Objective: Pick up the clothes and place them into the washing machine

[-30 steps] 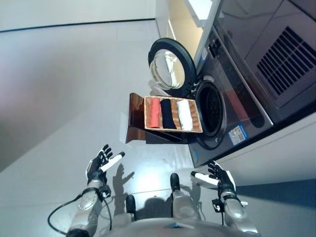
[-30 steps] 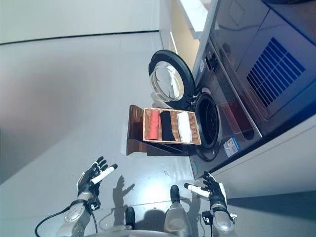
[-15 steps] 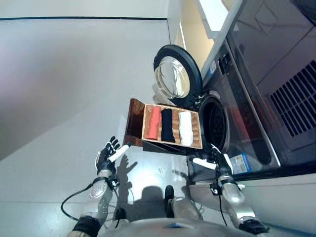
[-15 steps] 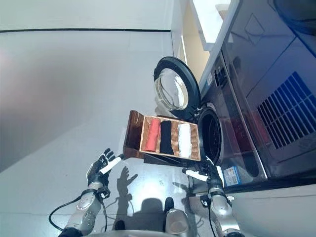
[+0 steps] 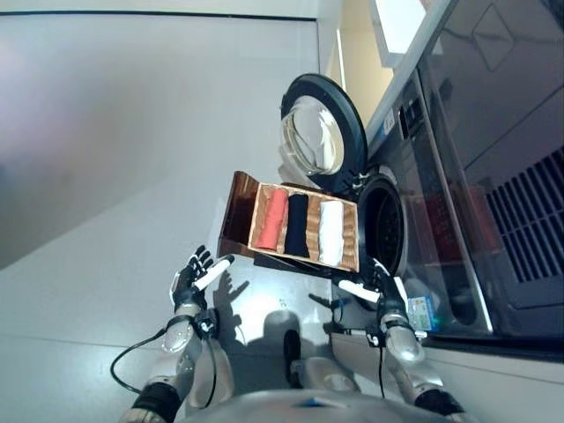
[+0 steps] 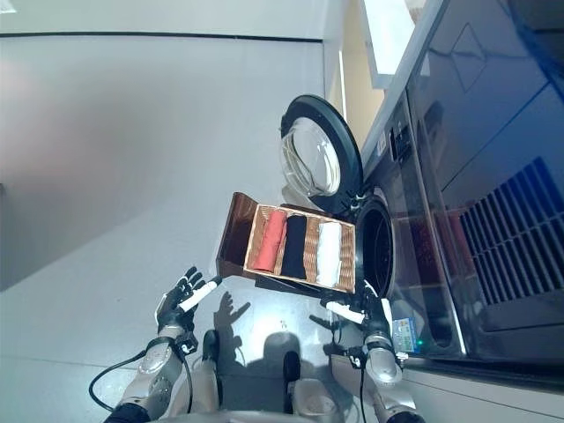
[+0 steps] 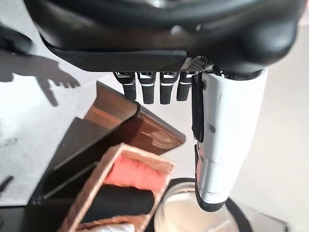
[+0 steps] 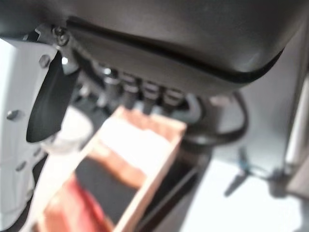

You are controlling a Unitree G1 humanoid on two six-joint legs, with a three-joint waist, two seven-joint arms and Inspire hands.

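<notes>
1. 3 rolled clothes, red (image 5: 273,219), black (image 5: 297,225) and white (image 5: 330,233), lie side by side in the tray (image 5: 306,190) on a brown stand (image 5: 238,205).
2. The washing machine (image 5: 414,167) is just beside it, with its door (image 5: 321,132) swung wide and its drum (image 5: 384,225) free.
3. Left hand (image 5: 193,277) and right hand (image 5: 382,288) hang short of the tray, fingers spread, holding nothing.
4. Best approach: come down over 1 roll, grip its middle, lift clear of the rim.

The robot is showing two silver-grey forearms, rounded and metallic, each ending in a dark hand. The left hand (image 5: 191,280) is wearing a white cover along its thumb, dotted with small screws, and a row of black fingers beside it. The right hand (image 5: 381,292) is looking the same: a black palm shell and a white-capped thumb with screw heads.
</notes>
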